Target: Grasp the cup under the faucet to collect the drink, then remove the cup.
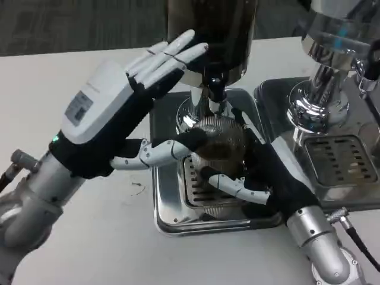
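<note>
the right hand (pixel 261 178) is wrapping its fingers around the ribbed clear glass cup (pixel 221 142), which is sitting on the slotted grate of the shiny steel drip tray (pixel 169 221), directly beneath the black faucet spout (pixel 215 89). the left hand (pixel 113 116) is hovering just left of the cup, fingers spread, holding nothing. both are reaching in over the tray's raised rim.

The right robot hand (pixel 270 178) covers the cup's (pixel 221 142) right side, and the top edge cuts off the dispenser (pixel 211 35).
</note>
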